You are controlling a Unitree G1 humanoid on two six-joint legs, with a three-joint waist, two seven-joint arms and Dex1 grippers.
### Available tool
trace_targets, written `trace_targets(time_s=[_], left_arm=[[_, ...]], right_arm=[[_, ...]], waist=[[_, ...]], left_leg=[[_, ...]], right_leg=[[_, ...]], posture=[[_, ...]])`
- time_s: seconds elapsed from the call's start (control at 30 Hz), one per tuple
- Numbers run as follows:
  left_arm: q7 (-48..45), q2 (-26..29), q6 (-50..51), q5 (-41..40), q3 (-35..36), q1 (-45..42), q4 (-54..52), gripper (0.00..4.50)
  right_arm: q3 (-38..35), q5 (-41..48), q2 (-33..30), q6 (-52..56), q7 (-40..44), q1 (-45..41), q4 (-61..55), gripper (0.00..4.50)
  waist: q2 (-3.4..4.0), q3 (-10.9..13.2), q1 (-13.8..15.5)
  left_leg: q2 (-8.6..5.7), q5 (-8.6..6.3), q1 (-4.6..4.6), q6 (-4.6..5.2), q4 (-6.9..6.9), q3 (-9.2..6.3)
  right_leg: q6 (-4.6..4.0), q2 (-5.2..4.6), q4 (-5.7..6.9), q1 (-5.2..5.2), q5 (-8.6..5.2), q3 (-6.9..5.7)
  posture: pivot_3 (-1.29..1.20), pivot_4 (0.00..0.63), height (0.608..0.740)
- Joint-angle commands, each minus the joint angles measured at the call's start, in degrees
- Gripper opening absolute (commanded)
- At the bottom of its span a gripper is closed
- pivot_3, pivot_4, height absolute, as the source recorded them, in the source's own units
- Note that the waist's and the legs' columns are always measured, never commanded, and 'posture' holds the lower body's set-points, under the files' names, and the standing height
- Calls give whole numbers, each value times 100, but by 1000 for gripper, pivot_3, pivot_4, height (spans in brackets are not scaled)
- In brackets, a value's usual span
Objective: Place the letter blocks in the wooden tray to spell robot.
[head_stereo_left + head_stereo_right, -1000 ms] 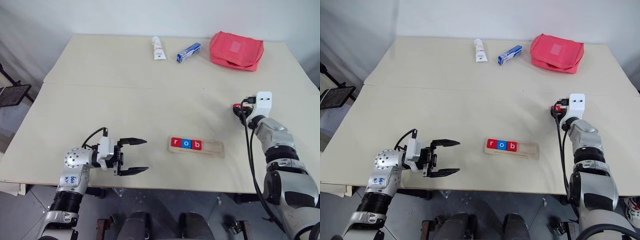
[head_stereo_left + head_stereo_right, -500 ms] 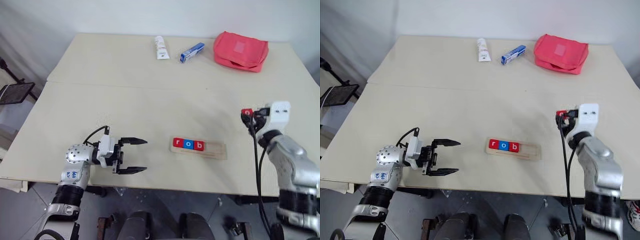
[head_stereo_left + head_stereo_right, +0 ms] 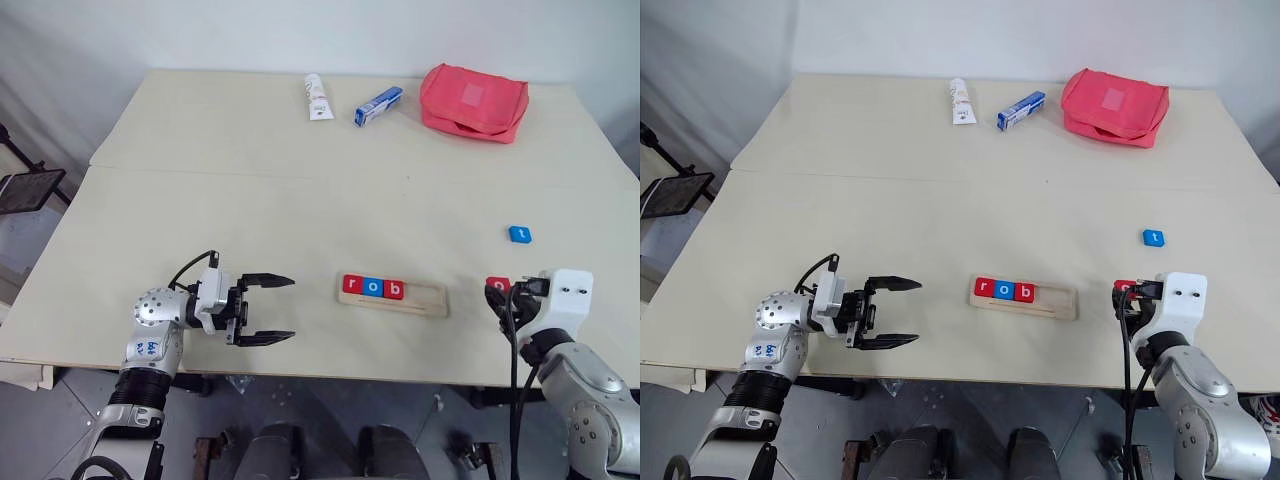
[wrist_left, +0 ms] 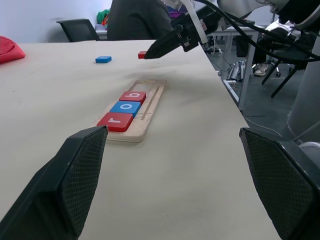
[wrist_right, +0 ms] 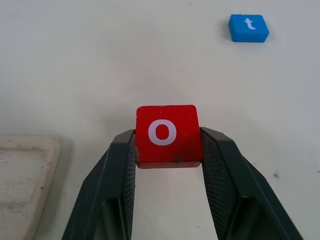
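Currently noted: right gripper [image 5: 167,150] pinching red "o" block [image 5: 167,134] above the table [image 3: 250,200], right of the wooden tray [image 3: 392,295]. Left gripper [image 3: 268,309] spread wide, empty. Tray holding r, o, b; blue "t" block [image 3: 519,234] loose beyond.

free: bare table [image 3: 250,220] around wooden tray [image 3: 425,297] | obstacle: blue t tile [image 3: 519,234] beyond right pincer [image 5: 167,150]
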Motion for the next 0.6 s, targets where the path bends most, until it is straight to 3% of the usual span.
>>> trace_targets(time_s=[0.03,0.13,0.17,0.4,0.5,0.6], left_arm=[[18,-4,-46,-15,14,-81,-81,4500],[44,-12,-48,-12,10,-63,-111,4500],[51,-15,-47,-12,8,-59,-119,4500],[78,-45,-59,-14,3,-52,-122,4500],[73,-67,-76,-5,-3,-92,-66,4500],[71,-93,-96,8,-10,-145,0,4500]], right_arm=[[-2,-68,28,-245,-23,56,12,1450],[14,-63,25,-292,18,84,72,1450],[27,-57,15,-312,41,96,77,2183],[-11,90,-120,-372,289,250,-101,4472],[-34,259,-500,-339,754,407,-267,4472],[71,237,-1445,-452,1671,668,-229,4472]], waist=[[0,0,-1],[0,0,7],[0,0,7],[0,0,5],[0,0,5],[0,0,13]], left_leg=[[-1,0,0,0,0,0],[-2,0,0,0,1,0],[-2,0,0,0,1,-2],[-2,0,0,0,0,-2],[-3,0,-1,1,1,-2],[-4,-1,-1,2,1,-1]], right_leg=[[0,0,0,0,0,1],[0,0,0,1,0,3],[0,0,0,1,0,3],[0,1,0,1,0,3],[0,0,-1,2,0,5],[0,0,-2,2,0,7]], posture=[[0,150,740],[0,150,740],[0,150,740],[0,150,740],[0,150,740],[0,150,740]])
